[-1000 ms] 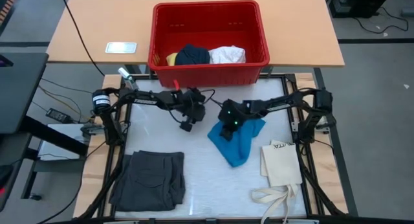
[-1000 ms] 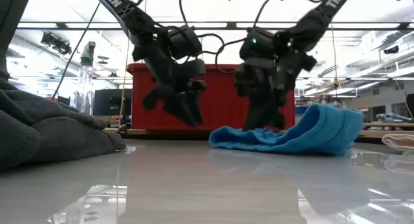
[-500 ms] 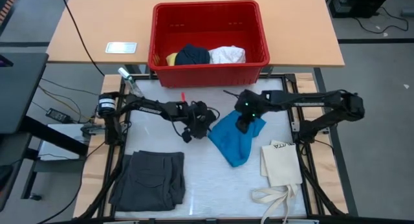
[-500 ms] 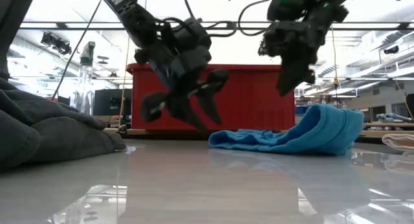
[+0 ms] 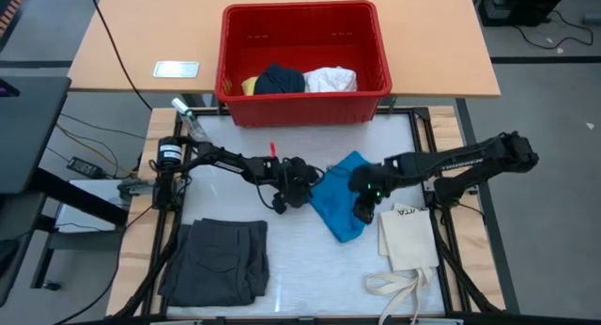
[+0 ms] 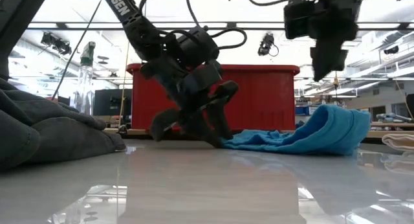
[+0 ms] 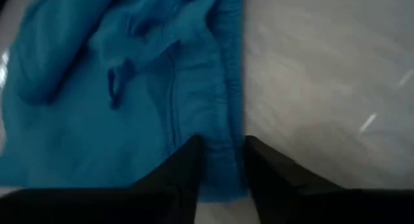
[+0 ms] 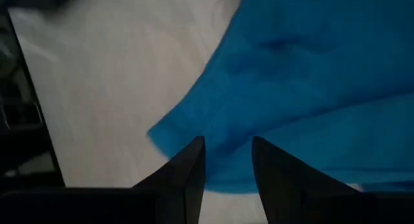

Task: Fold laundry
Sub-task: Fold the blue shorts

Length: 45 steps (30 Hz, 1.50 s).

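- Basket [image 5: 302, 90], red, sits beyond the mat — navy, white and yellow pieces inside.
- Blue cloth [image 5: 340, 205] lies mid-mat.
- Left gripper [image 7: 220, 160] is low at its hem, fingers straddling the edge.
- Right gripper [image 8: 228, 160] hovers over the far side, fingers apart.

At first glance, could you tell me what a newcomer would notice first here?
The bright blue cloth lies crumpled mid-table, with the left gripper at its left edge and the right gripper at its right edge. Behind the table, a red basket holds more laundry.
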{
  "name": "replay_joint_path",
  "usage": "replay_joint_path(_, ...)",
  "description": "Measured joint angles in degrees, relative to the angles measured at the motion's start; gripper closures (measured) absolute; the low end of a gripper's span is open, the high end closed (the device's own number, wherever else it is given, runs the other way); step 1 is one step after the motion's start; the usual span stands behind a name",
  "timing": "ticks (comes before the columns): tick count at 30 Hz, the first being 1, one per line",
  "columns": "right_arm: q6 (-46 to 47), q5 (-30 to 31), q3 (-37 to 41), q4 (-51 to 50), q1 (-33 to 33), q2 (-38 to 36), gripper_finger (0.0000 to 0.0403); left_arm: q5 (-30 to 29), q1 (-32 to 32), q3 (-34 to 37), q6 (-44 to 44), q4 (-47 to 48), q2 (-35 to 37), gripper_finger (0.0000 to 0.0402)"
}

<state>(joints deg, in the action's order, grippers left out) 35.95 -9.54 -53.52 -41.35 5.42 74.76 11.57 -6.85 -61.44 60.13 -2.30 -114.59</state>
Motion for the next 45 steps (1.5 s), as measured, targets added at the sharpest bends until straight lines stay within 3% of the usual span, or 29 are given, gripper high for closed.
replay_joint_path(6,2.82,6.75,0.00,-1.60,8.53,2.64,0.0270,-1.33,-0.15,-0.16,-17.78,3.33,0.34,0.0389)
replay_joint_path(13,6.47,18.48,0.02,-3.44,12.74,2.98,0.0270,-0.62,-0.09,0.01,-48.11,11.35,2.74,0.0391)
replay_joint_path(18,1.31,19.74,0.02,0.56,11.69,4.24,0.0270,2.12,1.40,0.37,-63.97,12.25,4.07,0.0393)
replay_joint_path(21,-3.80,15.70,0.02,4.99,10.44,5.63,0.0272,4.29,3.23,0.39,-66.41,9.41,4.27,0.0393)
replay_joint_path(24,-1.53,11.35,0.02,6.37,9.92,6.91,0.0282,4.60,5.30,0.61,-65.55,6.55,4.30,0.0381)
replay_joint_path(31,5.91,7.96,0.04,-0.01,15.06,8.62,0.0329,2.96,9.04,-2.78,-63.11,7.18,4.73,0.0299)
replay_joint_path(38,7.41,13.76,0.04,0.25,22.53,8.51,0.0336,-1.40,12.89,-9.97,-61.58,11.83,4.83,0.0214)
replay_joint_path(41,7.41,18.41,0.11,1.36,24.88,8.85,0.0321,-7.77,14.75,-13.42,-62.33,15.97,4.86,0.0201)
replay_joint_path(45,6.61,24.60,1.81,8.44,26.67,9.41,0.0284,-9.24,16.53,-18.92,-62.54,23.48,4.93,0.0199)
